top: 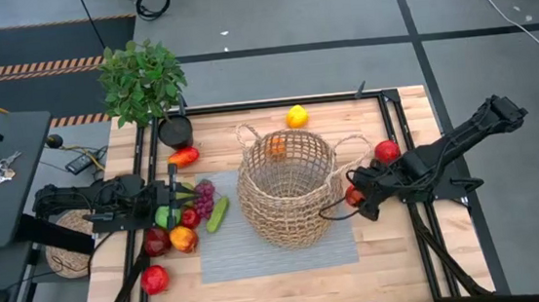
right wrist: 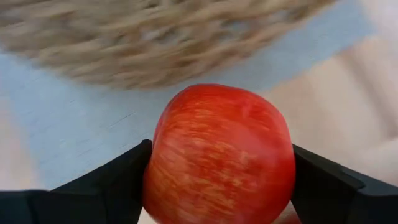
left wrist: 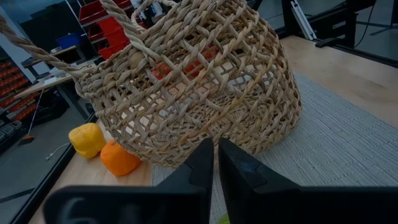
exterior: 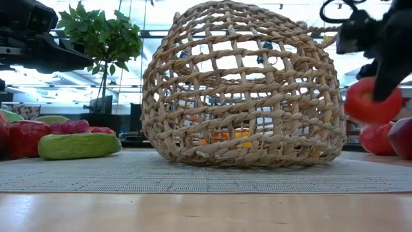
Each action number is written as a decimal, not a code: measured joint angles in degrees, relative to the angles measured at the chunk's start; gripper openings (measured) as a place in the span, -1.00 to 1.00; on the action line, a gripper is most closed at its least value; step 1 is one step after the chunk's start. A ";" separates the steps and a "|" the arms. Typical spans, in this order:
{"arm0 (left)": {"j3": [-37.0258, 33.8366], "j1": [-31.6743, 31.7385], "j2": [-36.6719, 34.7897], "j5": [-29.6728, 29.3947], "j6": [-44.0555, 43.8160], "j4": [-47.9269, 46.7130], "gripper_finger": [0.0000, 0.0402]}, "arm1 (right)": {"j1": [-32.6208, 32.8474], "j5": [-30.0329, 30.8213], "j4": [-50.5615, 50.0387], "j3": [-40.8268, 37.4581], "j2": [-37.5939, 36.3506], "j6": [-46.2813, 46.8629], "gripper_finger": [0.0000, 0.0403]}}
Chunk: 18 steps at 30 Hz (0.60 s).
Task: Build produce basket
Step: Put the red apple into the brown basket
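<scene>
Your right tool (top: 356,198) pinches a red apple (right wrist: 219,155) between its fingers, lifted off the tabletop (top: 426,264), with the basket (top: 287,188) just beside it on the grey mat (top: 259,255). Another apple (top: 387,150) lies near that tool, on its far side from the basket. Your left tool (left wrist: 214,163) is pressed together, pointing at the basket, above the produce (top: 183,222) heaped at the mat's edge. No writing or brand can be read on anything.

The red apple (right wrist: 219,155) is cut off at the lower picture edge in the right wrist view. The basket (right wrist: 168,37) behind it is blurred, weave indistinct.
</scene>
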 joint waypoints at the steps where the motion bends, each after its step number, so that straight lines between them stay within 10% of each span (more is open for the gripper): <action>1: 0.00 -0.02 0.00 0.02 0.00 0.00 -0.82 | 0.16 -2.71 0.60 0.34 0.00 -0.41 0.62; 18: -0.02 -0.02 0.00 0.00 -0.02 0.00 -0.83 | 1.57 -12.93 25.35 7.06 0.00 -18.57 0.62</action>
